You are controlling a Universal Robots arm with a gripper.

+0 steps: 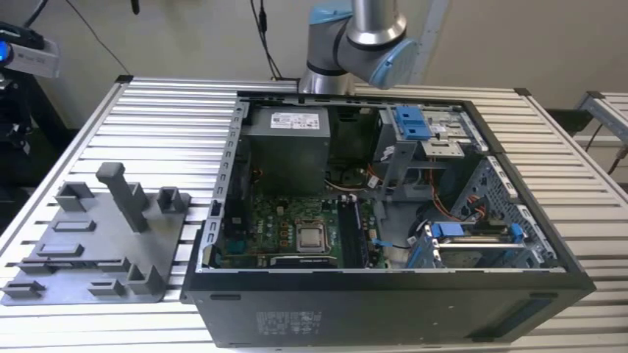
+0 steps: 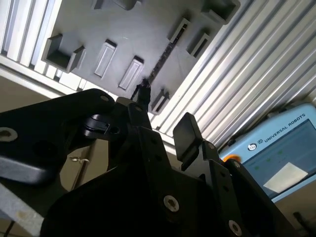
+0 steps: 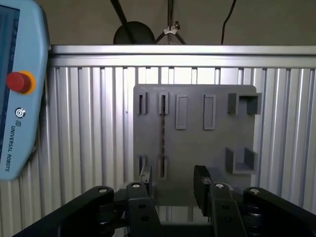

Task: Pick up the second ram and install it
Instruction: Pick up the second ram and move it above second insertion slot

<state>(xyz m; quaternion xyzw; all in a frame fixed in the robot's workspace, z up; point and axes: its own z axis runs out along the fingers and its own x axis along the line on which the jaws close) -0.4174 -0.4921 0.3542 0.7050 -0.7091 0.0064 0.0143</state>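
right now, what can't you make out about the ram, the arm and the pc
- second ram: in the first wrist view it stands edge-on in the grey fixture, so chips and label are hidden.
- arm: cut off by the exterior view's top edge.
- memory slots in the computer case: too small and dark in the exterior view to tell whether a stick is seated.
- open gripper: its exact height over the fixture cannot be judged.

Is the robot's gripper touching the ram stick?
Apart. In the first wrist view the open gripper hangs well above the grey fixture. The second ram stands on edge in its slots far below, clear of the gripper.
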